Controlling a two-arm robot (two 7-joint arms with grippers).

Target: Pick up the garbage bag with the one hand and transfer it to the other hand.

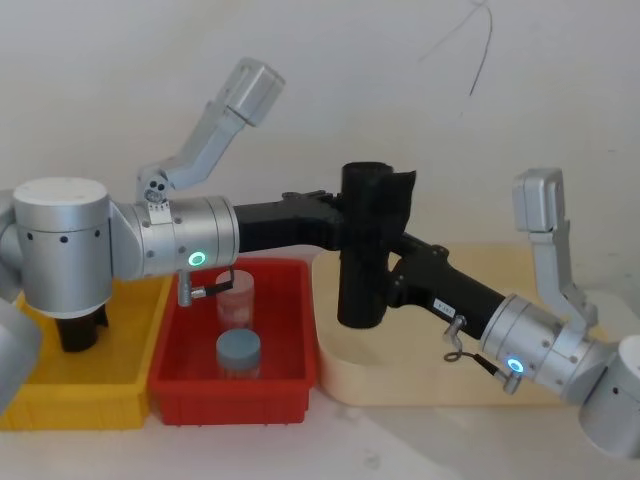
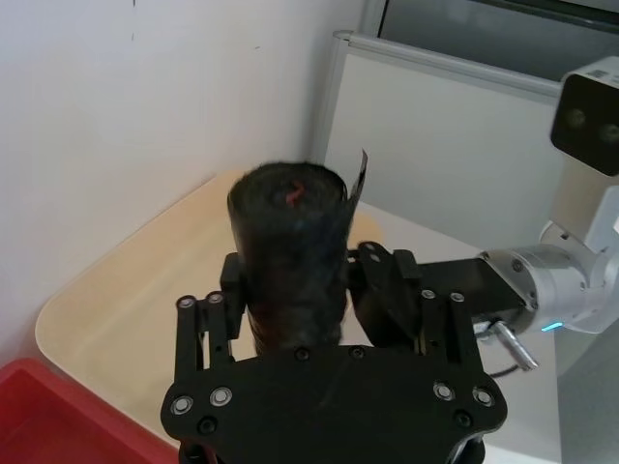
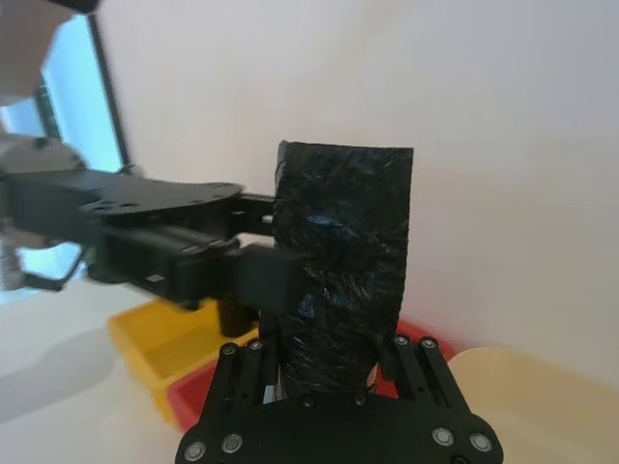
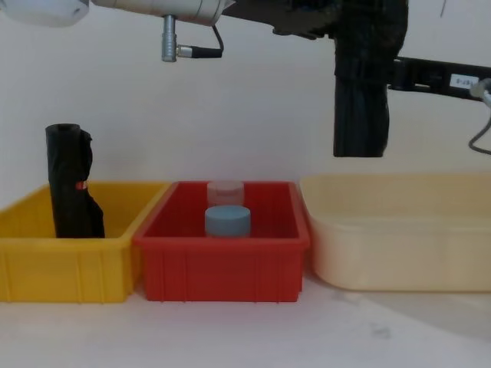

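Observation:
The garbage bag (image 1: 365, 240) is a black roll held upright in the air above the cream tray (image 1: 420, 385). My left gripper (image 1: 345, 215), on the green-lit arm, reaches in from the left and is opening around the roll's upper half (image 2: 290, 242), letting it go. My right gripper (image 1: 388, 278), on the blue-lit arm, comes from the right and grips lower down; in the right wrist view its jaws sit tight against the roll (image 3: 343, 242). In the chest view the roll (image 4: 360, 100) hangs well above the tray.
A yellow bin (image 1: 130, 390) at the left holds another black roll (image 4: 73, 192). The red bin (image 1: 290, 385) in the middle holds a clear jar (image 1: 236, 298) and a blue-lidded jar (image 1: 239, 350). The wall stands close behind.

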